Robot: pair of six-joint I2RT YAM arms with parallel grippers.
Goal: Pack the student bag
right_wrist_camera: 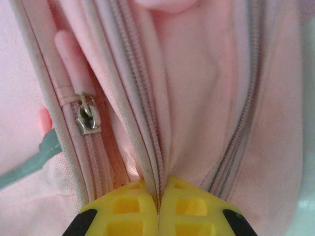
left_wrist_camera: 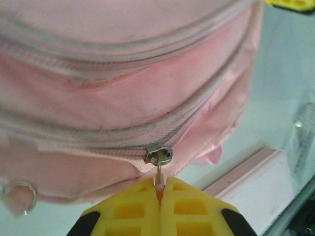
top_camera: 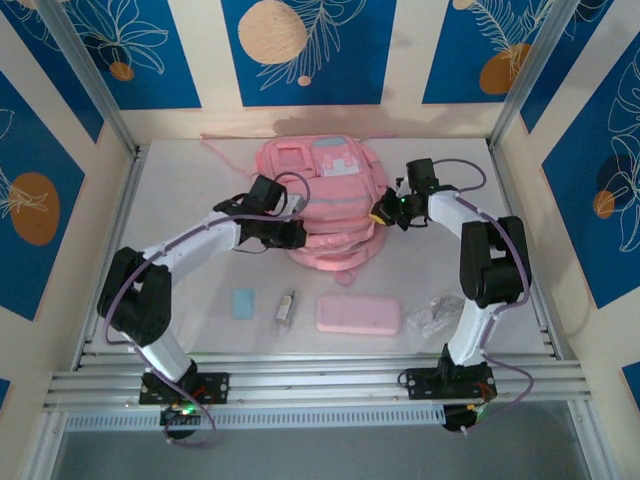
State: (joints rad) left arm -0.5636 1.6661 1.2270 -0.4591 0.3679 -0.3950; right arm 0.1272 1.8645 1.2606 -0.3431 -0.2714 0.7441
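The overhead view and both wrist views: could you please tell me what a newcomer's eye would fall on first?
The pink backpack at the far middle of the table stands out, an arm reaching in from each side. Up close, the left fingers are shut on a zip pull, and the right fingers pinch a fold of its fabric.

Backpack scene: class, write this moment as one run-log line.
left gripper: shut on zip pull | right gripper: shut on backpack fabric | pencil case: on table, not yet packed
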